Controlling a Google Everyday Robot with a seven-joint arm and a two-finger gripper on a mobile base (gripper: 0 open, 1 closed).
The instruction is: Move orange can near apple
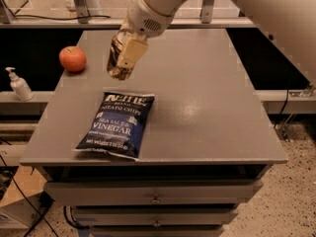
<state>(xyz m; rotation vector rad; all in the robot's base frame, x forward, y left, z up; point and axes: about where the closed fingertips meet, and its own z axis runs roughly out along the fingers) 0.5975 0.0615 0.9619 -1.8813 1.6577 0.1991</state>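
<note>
Tool point(123, 63): cream-white, above the counter's rear-left part, clamped around the orange can.
Orange can point(115, 58): coppery orange-brown with pale markings.
Apple point(72, 59): red-orange, by the counter's left edge near the rear-left corner.
Counter point(212, 107): plain matte grey with a faint pale sheen.
Chip bag point(118, 125): dark blue with white lettering, near the front-left corner.
Pump bottle point(19, 85): whitish, beyond the left edge.
Floor point(296, 191): speckled beige.

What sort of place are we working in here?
Likely a lab or workshop: grey drawer-fronted metal table, white pump bottle on a side shelf, speckled floor. The claw holds the coppery-orange metal can above the table.
</note>
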